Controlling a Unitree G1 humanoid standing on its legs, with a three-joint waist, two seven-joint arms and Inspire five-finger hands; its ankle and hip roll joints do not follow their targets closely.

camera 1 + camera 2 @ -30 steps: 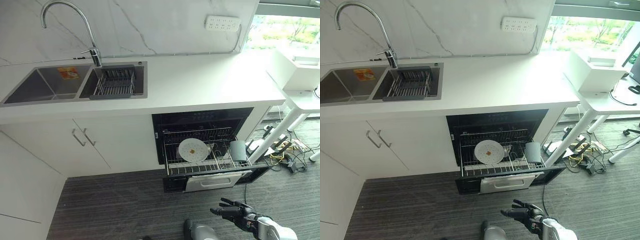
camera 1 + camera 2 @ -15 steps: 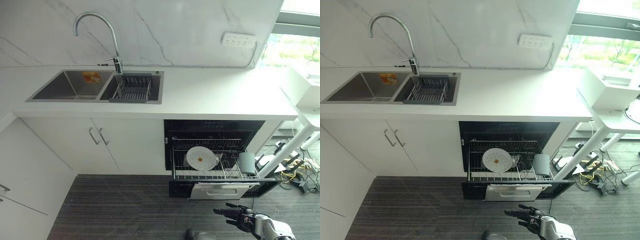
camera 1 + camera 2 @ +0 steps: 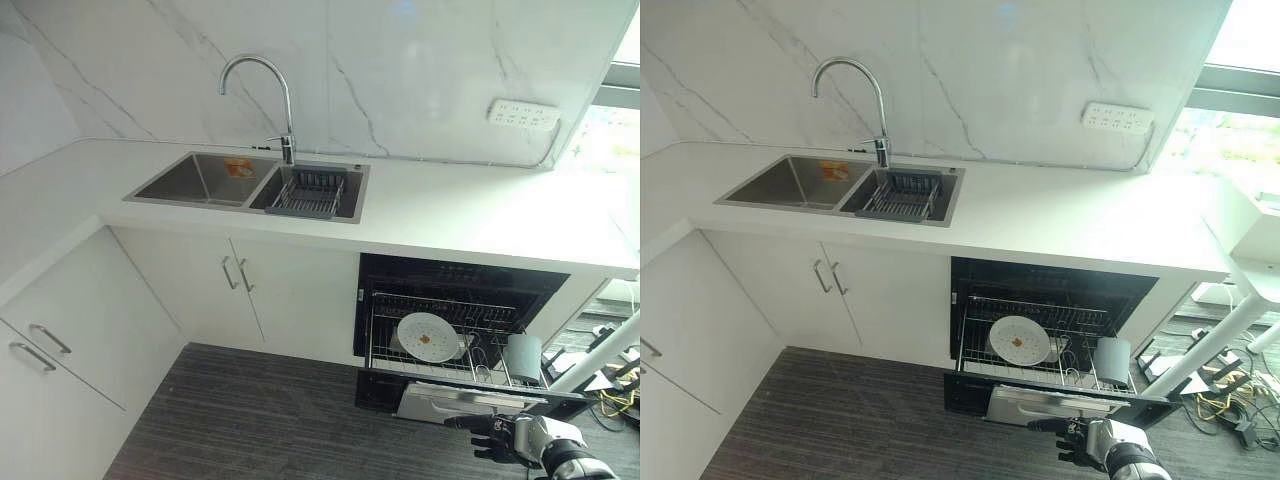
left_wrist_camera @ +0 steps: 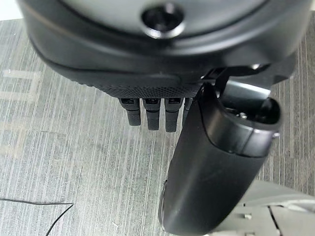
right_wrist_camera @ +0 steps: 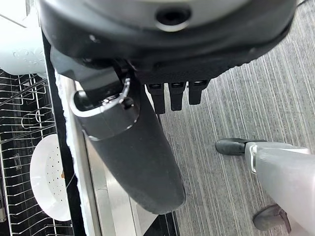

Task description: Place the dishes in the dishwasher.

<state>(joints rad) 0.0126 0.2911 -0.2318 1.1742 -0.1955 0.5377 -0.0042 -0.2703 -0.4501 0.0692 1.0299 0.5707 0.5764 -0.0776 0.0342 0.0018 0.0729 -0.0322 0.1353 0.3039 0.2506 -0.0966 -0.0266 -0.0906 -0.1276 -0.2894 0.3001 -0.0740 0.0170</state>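
The dishwasher [image 3: 455,402] under the white counter stands open, its wire rack [image 3: 445,308] pulled out over the lowered door. In the rack a white plate [image 3: 427,337] leans upright, and a grey cup [image 3: 522,356] lies to its right. The right wrist view shows the same plate [image 5: 49,178] and cup [image 5: 19,55]. My right hand [image 3: 498,436] hangs low in front of the door, open and holding nothing. My left hand [image 4: 152,112] is over the grey floor, fingers straight and empty.
A double steel sink [image 3: 205,178] with a tall faucet [image 3: 262,92] is set in the counter [image 3: 470,210]; a dark dish rack [image 3: 308,192] sits in its right basin. White cabinets [image 3: 200,290] line the left. A white table leg [image 3: 600,350] stands right of the dishwasher.
The whole picture has shifted, so the camera has turned left. My right hand stays low before the dishwasher door, and the plate and cup rest as before.
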